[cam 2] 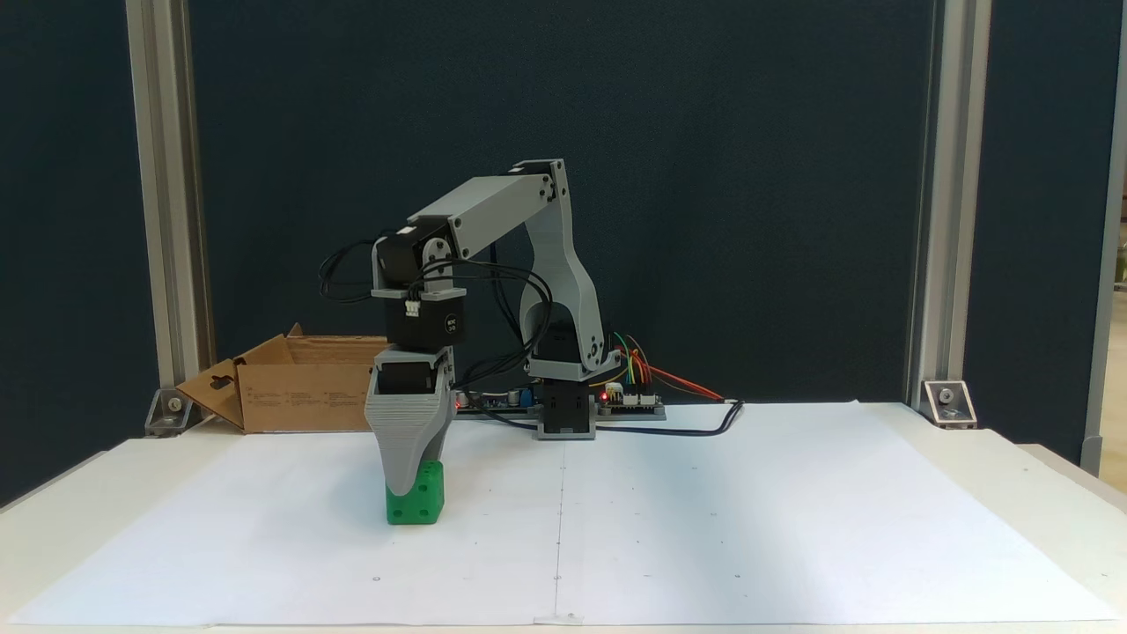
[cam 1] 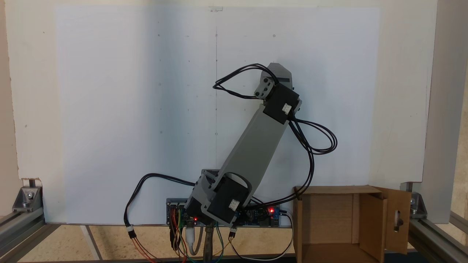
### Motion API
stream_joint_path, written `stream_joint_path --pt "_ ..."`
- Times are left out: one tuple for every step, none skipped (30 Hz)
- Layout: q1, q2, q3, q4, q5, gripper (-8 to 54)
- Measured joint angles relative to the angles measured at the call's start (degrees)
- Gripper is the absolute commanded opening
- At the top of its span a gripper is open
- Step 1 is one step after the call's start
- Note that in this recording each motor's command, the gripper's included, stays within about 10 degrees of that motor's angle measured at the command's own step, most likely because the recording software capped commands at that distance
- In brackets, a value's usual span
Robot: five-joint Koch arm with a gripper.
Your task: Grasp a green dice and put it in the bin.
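The green dice [cam 2: 427, 508] sits on the white paper, left of the arm's base in a fixed view. My gripper [cam 2: 407, 482] points straight down over it. Its broad grey front jaw covers the dice's upper left part, and its tip ends a little above the paper. The second jaw lies behind the first, so the gap between them is hidden. In the fixed view from above, the wrist [cam 1: 278, 76] hides the dice. The bin, a brown cardboard box [cam 2: 290, 396] with open flaps, stands behind and to the left of the gripper; its rim [cam 1: 340, 189] is left of the arm's base.
The arm's base and its circuit board [cam 2: 629, 401], with coloured wires, sit at the paper's back edge. Black cables [cam 1: 314, 142] loop beside the forearm. Aluminium posts [cam 2: 163, 202] frame the table. The white paper [cam 2: 748, 511] stretches wide to the right.
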Motion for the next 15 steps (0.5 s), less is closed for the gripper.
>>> stream_joint_path --pt "0.00 0.00 0.00 0.00 0.44 43.0" --pt "0.00 0.00 0.09 0.00 0.88 43.0" --pt "0.00 0.00 0.00 0.00 1.14 43.0" --pt "0.00 0.00 0.09 0.00 1.14 43.0" --pt "0.00 0.00 0.09 -0.35 1.23 42.9" --pt "-0.09 0.00 0.62 -1.05 1.41 42.7" --pt "-0.18 0.00 1.49 -2.02 1.49 42.2" --pt "-0.26 0.00 2.64 -2.81 1.49 42.2" --pt "-0.35 -0.09 3.25 -3.69 1.58 42.2" --pt "-0.35 -0.09 3.25 -4.31 1.49 42.2" --pt "-0.35 0.00 3.16 -4.83 1.58 42.2" --pt "-0.44 0.00 3.25 -5.19 1.58 42.2" --pt "-0.44 -0.09 3.25 -5.19 1.49 42.2" --pt "-0.53 -0.09 3.25 -5.27 1.58 42.2" --pt "-0.53 0.00 3.25 -5.27 1.58 42.2"
